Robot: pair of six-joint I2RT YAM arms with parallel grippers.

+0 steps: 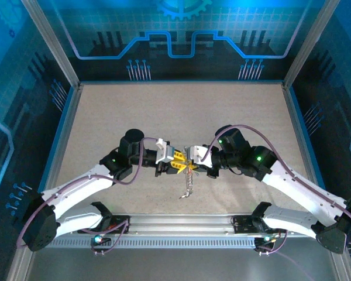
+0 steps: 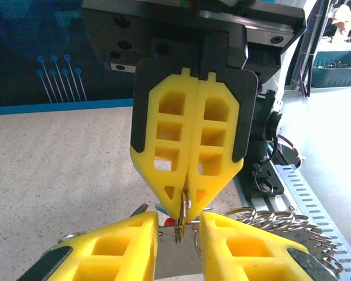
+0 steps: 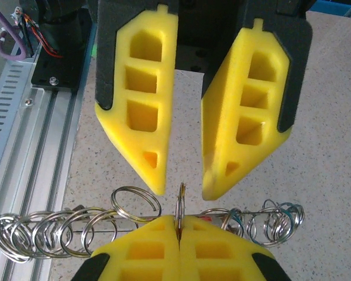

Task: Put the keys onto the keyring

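Observation:
My right gripper (image 3: 179, 227) is shut on a small metal ring (image 3: 180, 196) that stands edge-on between its yellow fingertips. That ring belongs to the keyring (image 3: 134, 225), a long thin wire loop strung with several small rings, which hangs like a chain (image 1: 186, 184) below both grippers. My left gripper (image 2: 179, 237) faces the right gripper (image 2: 185, 202) tip to tip and is open. Its fingers (image 3: 155, 175) stand either side of the pinched ring without touching it. Small red bits of the keys (image 2: 172, 223) peek out below the right fingertips.
The arms meet at mid-table over the speckled beige table (image 1: 181, 111). A metal rail (image 1: 181, 225) runs along the near edge just below the hanging chain. Blue panelled walls (image 1: 181, 41) enclose the table on three sides.

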